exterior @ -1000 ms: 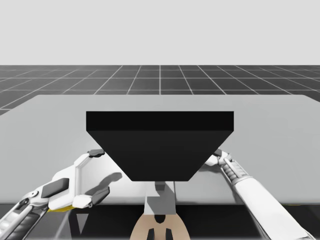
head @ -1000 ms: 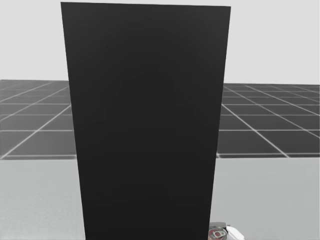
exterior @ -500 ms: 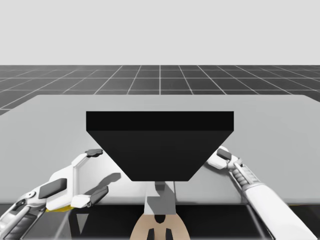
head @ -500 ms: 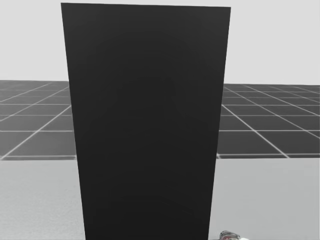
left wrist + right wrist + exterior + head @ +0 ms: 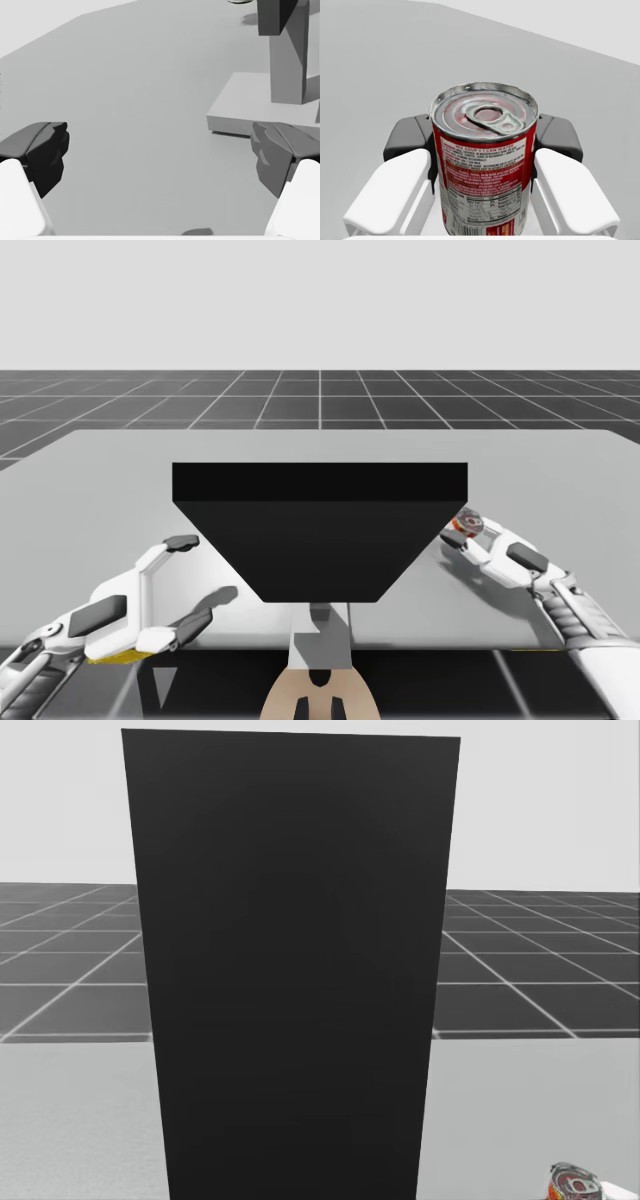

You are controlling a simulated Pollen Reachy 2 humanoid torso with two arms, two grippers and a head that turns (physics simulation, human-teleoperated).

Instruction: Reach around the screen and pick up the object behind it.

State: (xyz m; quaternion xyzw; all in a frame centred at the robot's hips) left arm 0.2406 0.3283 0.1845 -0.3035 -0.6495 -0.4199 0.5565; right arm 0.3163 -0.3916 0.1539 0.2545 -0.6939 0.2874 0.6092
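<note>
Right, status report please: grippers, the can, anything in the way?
Right gripper shut on red can. Left gripper open, holding nothing. Black screen close beside the can.

Can [image 5: 463,523] right of screen [image 5: 320,530], perhaps above table [image 5: 120,490].

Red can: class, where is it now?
The red can is held in my right gripper, in the high view just right of the black screen.

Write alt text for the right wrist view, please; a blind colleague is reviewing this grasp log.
My right pincer is shut on a red can, its dark fingertips pressing the label from both sides. The can's silver pull-tab lid faces the camera, with the plain grey table beyond.
</note>
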